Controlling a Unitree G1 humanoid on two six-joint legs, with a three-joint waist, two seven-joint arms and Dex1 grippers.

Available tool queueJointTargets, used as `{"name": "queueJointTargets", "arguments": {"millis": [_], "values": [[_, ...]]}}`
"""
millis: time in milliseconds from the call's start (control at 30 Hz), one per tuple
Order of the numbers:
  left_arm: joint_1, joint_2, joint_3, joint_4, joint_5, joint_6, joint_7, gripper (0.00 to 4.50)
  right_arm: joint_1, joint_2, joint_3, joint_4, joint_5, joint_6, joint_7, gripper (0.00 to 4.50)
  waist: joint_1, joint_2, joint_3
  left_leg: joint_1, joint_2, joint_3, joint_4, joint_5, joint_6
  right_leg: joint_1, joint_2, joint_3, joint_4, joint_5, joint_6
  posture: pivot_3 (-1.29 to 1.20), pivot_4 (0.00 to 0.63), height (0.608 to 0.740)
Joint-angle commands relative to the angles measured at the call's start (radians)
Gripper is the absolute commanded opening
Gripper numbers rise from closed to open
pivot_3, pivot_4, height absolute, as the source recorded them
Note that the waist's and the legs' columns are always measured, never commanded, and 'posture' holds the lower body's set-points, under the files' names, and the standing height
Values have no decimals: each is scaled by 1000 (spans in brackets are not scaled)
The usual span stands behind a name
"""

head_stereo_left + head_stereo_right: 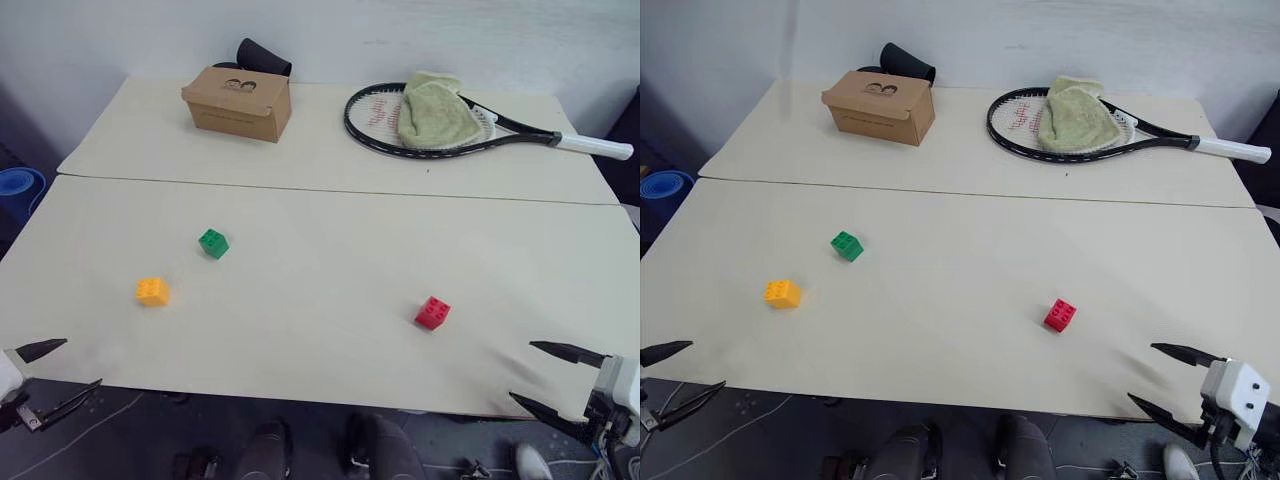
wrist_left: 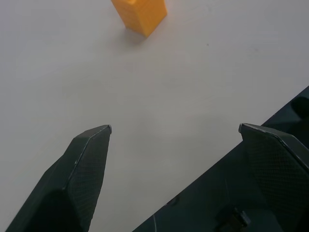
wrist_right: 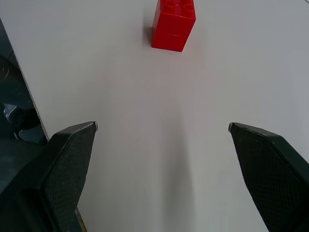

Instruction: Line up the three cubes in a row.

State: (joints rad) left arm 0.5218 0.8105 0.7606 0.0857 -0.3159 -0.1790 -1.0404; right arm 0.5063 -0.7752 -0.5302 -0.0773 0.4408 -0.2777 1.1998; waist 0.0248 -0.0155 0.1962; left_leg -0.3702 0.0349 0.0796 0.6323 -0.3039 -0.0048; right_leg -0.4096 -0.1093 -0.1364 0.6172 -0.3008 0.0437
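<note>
Three cubes lay scattered on the bench, both claws empty.

The green cube [image 1: 213, 243] sat just beyond the yellow-orange cube [image 1: 152, 291] on the left, with the red cube [image 1: 432, 313] well apart on the right. The left claw [image 1: 58, 370] and the right claw [image 1: 540, 374] hung at the bench's [image 1: 320, 330] near edge, fingers spread wide, touching nothing.

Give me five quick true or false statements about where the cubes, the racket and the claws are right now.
1. The green cube touches the yellow-orange cube. False: they sit apart.
2. A towel lies on the racket. True.
3. The right claw holds the red cube. False: it is open and empty.
4. The left claw is open. True.
5. The cardboard box stands among the cubes. False: it sits at the far side.
</note>
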Motion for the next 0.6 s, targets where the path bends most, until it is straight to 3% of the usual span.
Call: {"name": "queueJointTargets", "arguments": {"millis": [33, 100, 233, 367, 467, 600], "values": [[11, -2, 16, -56, -65, 47, -16, 4458, -12, 27, -8, -29, 10, 2, -42, 4500, 0, 0, 0, 0, 0, 0, 0, 0, -1, 0, 0, 0, 0, 0, 0, 0, 150, 740], [14, -1, 9, -111, -126, 122, -41, 4458, -17, 40, -13, -36, 14, 16, -69, 4500, 0, -1, 0, 0, 0, 0, 0, 0, -1, 0, 0, 0, 0, 0, 0, 0, 150, 740], [82, -6, -81, -408, -252, 287, -86, 4458, 31, 65, -79, -45, 37, 66, -124, 4500, 2, 0, 0, 0, 0, 0, 1, 0, 1, 0, 0, 1, 1, 0, 1, 0, 150, 740], [49, -43, -201, -605, -300, 354, -23, 4458, 118, 109, -112, -12, 24, 35, -119, 4500, 5, 0, 0, 0, 0, 1, 1, 0, 2, 0, 0, 3, 1, 1, 1, 0, 150, 740], [0, -58, -284, -652, -275, 370, 6, 4458, 135, 136, -90, -13, 14, 19, -122, 4500, 4, 1, 0, 1, 0, 1, 2, 0, 1, 1, 2, 4, 2, 1, 1, 0, 150, 740], [-112, -80, -353, -616, -251, 374, 50, 4458, 46, 140, 11, -105, 32, 74, -145, 4500, -12, 1, 0, 3, 6, 10, 4, 0, -1, 4, 8, 12, 2, 2, -1, 0, 150, 740]]}}
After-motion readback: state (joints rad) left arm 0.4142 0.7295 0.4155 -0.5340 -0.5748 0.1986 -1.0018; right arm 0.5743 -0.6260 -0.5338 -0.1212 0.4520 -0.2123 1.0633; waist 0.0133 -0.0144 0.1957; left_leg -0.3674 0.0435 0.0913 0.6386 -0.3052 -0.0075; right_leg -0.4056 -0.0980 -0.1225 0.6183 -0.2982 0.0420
